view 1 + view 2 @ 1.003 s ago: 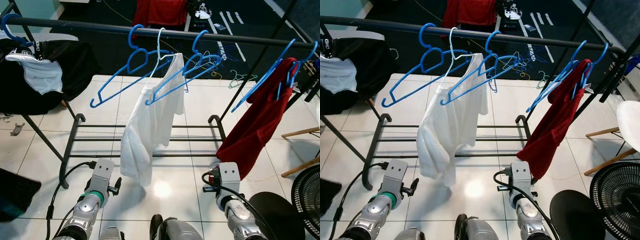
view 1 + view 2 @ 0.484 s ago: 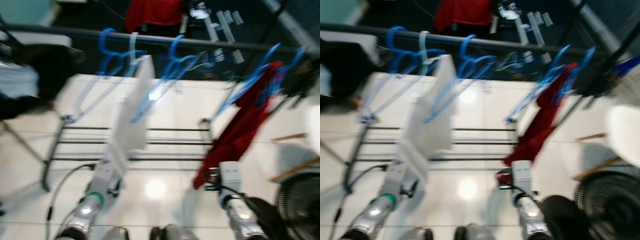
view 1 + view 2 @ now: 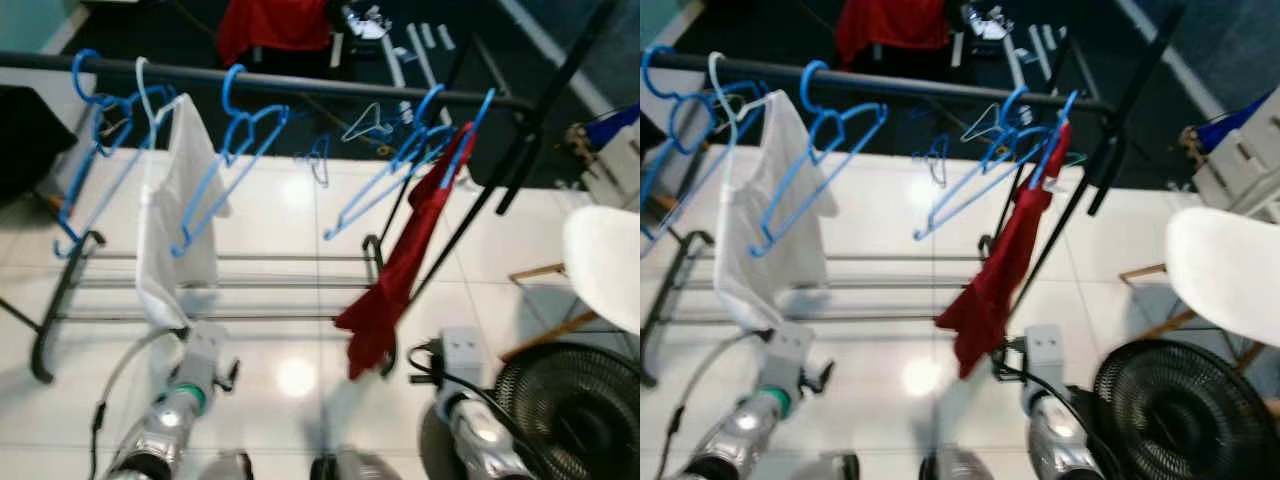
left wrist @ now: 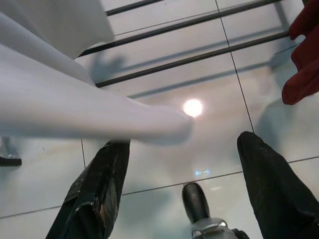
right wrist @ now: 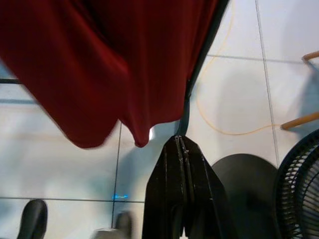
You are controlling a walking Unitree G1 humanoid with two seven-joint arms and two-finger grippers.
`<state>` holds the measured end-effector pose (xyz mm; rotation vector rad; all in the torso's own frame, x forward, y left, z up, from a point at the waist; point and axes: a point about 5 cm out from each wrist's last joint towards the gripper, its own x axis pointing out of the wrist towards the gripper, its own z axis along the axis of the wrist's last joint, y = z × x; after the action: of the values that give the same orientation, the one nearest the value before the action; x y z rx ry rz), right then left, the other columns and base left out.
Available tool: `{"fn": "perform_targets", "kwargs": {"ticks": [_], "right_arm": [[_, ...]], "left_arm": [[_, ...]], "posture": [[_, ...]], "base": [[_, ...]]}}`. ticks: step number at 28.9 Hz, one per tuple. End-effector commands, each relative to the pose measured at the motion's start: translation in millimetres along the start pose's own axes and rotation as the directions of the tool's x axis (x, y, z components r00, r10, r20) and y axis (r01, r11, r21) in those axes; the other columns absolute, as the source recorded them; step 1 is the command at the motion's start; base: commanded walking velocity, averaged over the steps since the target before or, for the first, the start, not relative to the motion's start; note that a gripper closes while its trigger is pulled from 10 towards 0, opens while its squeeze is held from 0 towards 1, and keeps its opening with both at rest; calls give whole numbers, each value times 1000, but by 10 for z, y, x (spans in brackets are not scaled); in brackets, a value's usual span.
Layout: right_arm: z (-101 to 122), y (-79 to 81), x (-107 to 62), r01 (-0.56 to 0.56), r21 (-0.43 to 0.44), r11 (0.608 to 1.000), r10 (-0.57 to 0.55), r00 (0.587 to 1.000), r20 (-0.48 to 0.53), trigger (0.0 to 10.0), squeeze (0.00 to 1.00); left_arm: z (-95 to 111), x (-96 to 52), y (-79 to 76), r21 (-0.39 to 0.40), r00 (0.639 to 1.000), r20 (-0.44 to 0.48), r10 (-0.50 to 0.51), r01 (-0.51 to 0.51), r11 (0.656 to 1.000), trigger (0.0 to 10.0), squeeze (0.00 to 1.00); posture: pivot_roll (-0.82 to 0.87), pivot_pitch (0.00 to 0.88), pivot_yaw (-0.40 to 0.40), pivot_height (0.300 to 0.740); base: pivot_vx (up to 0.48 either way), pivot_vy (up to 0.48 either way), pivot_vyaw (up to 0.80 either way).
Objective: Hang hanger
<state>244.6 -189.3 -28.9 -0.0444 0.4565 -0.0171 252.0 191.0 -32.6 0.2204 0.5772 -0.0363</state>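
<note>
The left gripper has its jaws spread wide and empty, the white shirt draping just over its fingers, while the right gripper has its jaws pressed together on nothing, just under the hem of the red garment. Both silver arms sit low before the rack, forearms reaching forward over the tiled floor. Blue hangers hang along the dark rail, with a black fan and a white chair close on the right
</note>
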Motion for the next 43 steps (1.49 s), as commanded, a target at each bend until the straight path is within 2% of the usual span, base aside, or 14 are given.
{"fn": "perform_targets", "kwargs": {"ticks": [1,11,24,27,30,31,32,33,34,35,37,40,41,43], "right_arm": [[-63,-71,-31,18,-7,1000,-18,999,-27,10000,0],[-64,-65,-31,20,-1,1000,-20,999,-26,10000,0],[-43,-83,-26,19,-19,1000,-20,1000,-17,10000,0],[85,-137,-15,51,-80,996,-46,997,66,10000,0],[552,-310,13,143,-91,985,-112,951,289,10000,0],[552,-310,13,143,-91,985,-112,951,289,10000,0],[850,-418,-1,198,-52,979,-161,902,401,10000,0],[850,-418,-1,198,-52,979,-161,902,401,10000,0],[1209,-517,-46,243,-2,970,-208,832,514,10000,0],[1367,-551,-78,257,19,966,-223,798,560,10000,0],[1492,-572,-112,268,33,963,-234,769,595,10000,0],[1492,-569,-117,271,32,962,-236,768,595,10000,0],[1640,-585,-165,280,53,958,-249,732,634,10000,0],[1786,-597,-223,287,74,955,-260,694,671,10000,0]], "left_arm": [[-57,-6,-28,-17,999,-40,7,-7,1000,10000,0],[-20,14,20,-42,999,-42,27,-29,999,10000,0],[18,17,0,-37,1000,-10,25,-25,999,10000,0],[67,21,-5,-40,1000,24,13,-12,999,10000,0],[325,37,-11,-8,986,164,-20,21,1000,10000,0],[325,37,-11,-8,986,164,-20,21,1000,10000,0],[564,25,-15,26,959,279,-47,41,999,10000,0],[564,25,-15,26,959,279,-47,41,999,10000,0],[916,-45,-45,112,897,424,-123,83,990,10000,0],[1077,-101,-70,163,859,483,-169,101,981,10000,0],[1204,-159,-97,210,825,525,-210,114,971,10000,0],[1204,-162,-97,210,824,525,-211,115,971,10000,0],[1331,-241,-120,275,784,556,-275,139,951,10000,0],[1442,-324,-148,333,744,576,-338,164,929,10000,0]], "posture": [[-68,79,0,733],[-71,82,5,733],[-70,89,-1,733],[-72,97,-1,733],[-79,102,2,733],[-79,102,2,733],[-83,105,4,733],[-83,105,4,733],[-81,112,3,733],[-81,112,3,733],[-81,112,3,733],[-81,112,3,733],[-79,114,4,733],[-79,114,4,733]], "base": [[0,259,0],[0,456,0],[0,0,0],[0,0,0],[0,0,0],[0,0,0],[0,0,0],[0,0,0],[0,0,0],[0,0,0],[0,0,0],[0,0,0],[0,0,0],[0,0,0]]}}
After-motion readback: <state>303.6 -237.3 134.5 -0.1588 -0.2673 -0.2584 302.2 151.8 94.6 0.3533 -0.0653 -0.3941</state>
